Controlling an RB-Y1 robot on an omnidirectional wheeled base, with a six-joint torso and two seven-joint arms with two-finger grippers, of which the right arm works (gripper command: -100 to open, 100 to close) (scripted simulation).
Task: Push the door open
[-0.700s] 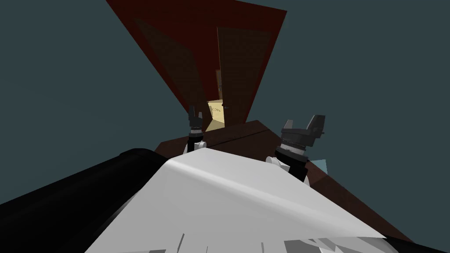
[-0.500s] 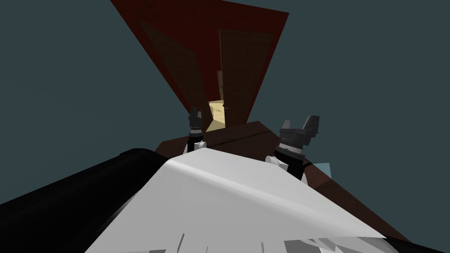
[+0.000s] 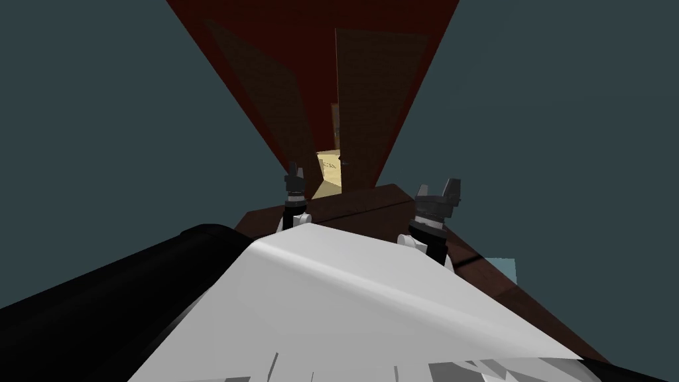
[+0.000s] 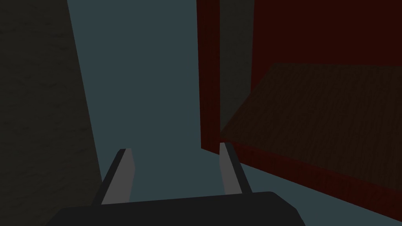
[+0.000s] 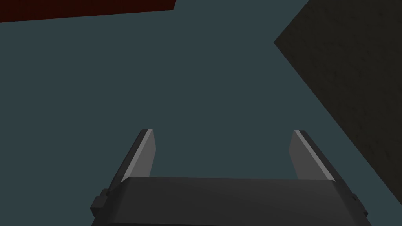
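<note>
the door (image 3: 374, 99) is a dull brown leaf in a dark red frame (image 3: 311, 40), straight ahead between teal-grey walls (image 3: 99, 119). it stands ajar, and a narrow gap along its left edge shows a strip of lit, pale yellow floor (image 3: 329, 171) beyond. a second brown panel (image 3: 265, 99) fills the frame's left side. the left gripper (image 3: 294, 169) is raised just left of the gap, by the lower edge of that left panel, its fingers (image 4: 125, 172) apart with nothing between them. in the left wrist view one fingertip lines up with a red frame post — i cannot tell whether it touches. the right gripper (image 3: 438, 187) is low, near the frame's right edge, jaws spread wide and empty, pointed at bare wall.
</note>
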